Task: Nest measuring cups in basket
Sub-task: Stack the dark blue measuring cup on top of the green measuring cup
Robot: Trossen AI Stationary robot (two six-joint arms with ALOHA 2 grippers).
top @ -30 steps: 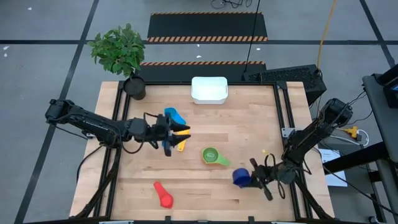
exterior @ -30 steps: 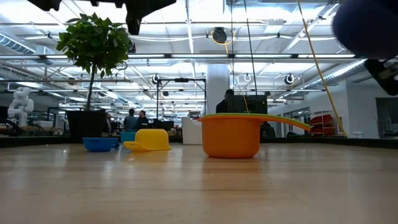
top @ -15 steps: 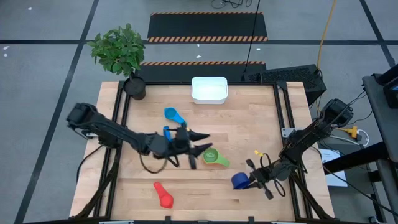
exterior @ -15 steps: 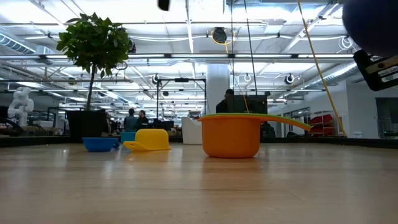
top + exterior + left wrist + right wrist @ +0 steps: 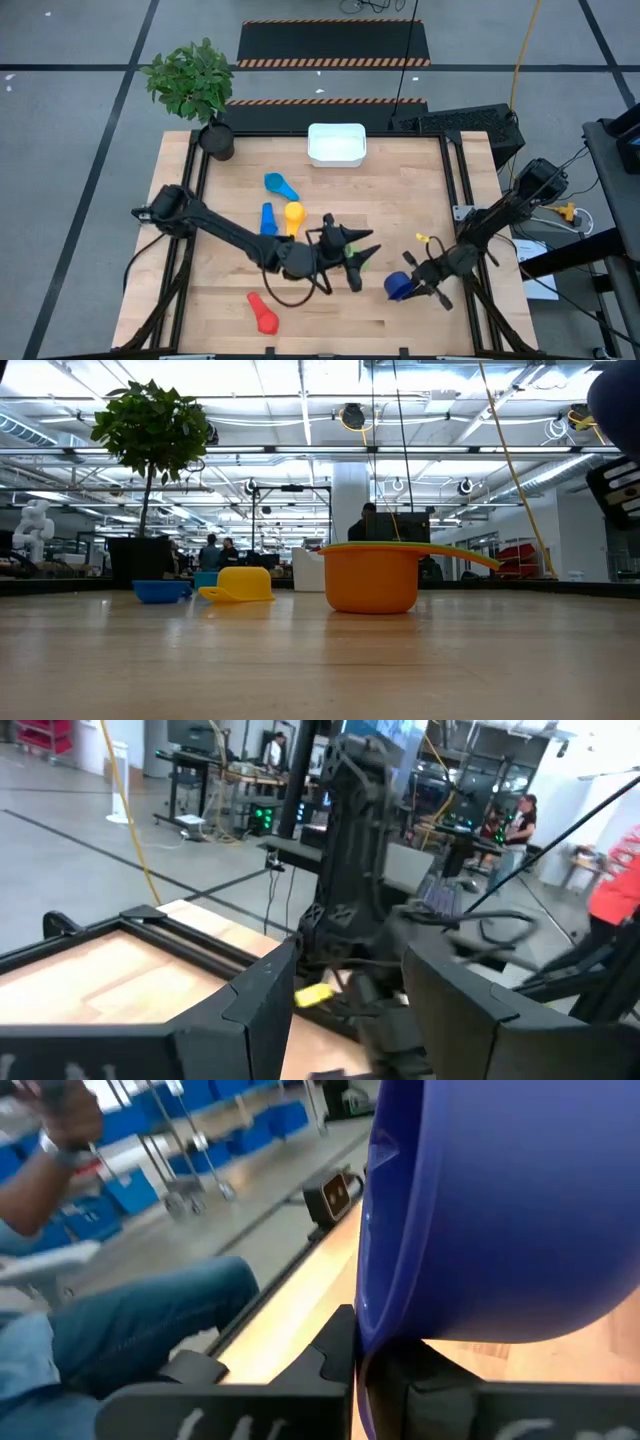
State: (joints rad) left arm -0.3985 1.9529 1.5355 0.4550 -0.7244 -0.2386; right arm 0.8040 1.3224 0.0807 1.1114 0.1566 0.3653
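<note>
Sitting at the far edge of the wooden tabletop (image 5: 400,200), the small white rectangular plastic basket (image 5: 336,143) holds no cup. A light blue plastic measuring cup (image 5: 280,186), a blue one (image 5: 267,218) and a yellow one (image 5: 293,213) lie close together near the middle. A red cup (image 5: 264,314) lies at the near edge. The left gripper (image 5: 358,262) hangs over the green cup (image 5: 352,259), fingers (image 5: 250,1010) parted and empty. The right gripper (image 5: 420,285), near the tabletop's right side, has its fingers clamped on the dark blue plastic cup (image 5: 398,287), lifted off the wood
</note>
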